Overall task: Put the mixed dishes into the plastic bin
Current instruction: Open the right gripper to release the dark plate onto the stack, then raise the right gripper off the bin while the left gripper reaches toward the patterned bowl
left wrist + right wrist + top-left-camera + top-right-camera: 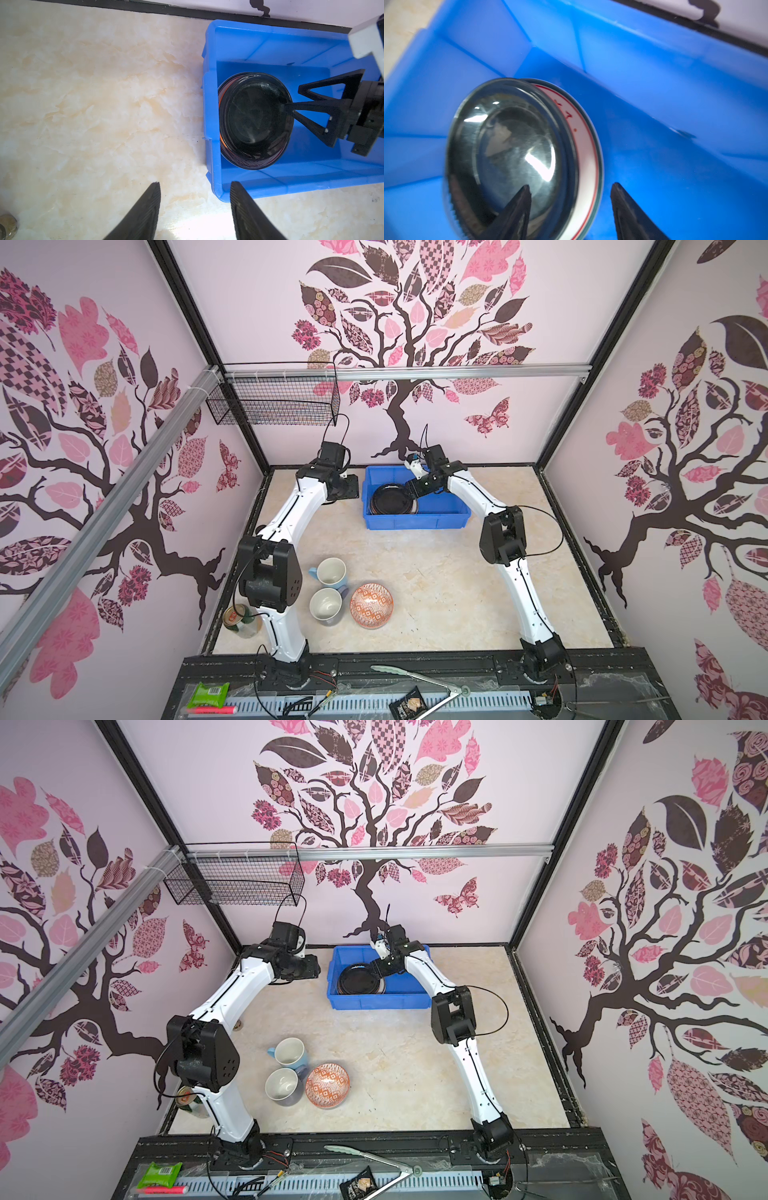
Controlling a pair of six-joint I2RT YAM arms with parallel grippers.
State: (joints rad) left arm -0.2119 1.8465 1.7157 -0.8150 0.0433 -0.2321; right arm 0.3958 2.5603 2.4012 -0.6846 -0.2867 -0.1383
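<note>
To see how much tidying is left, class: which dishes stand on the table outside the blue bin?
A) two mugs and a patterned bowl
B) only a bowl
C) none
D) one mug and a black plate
A: the farther mug, the nearer mug and the patterned bowl stand on the table; the black plate lies in the blue bin.

The 2 top views look down from high up at the whole table [436, 572]. The left wrist view looks at the bin [209, 124] from beside it. The right wrist view is very close, looking into it. All 4 show the bin.
</note>
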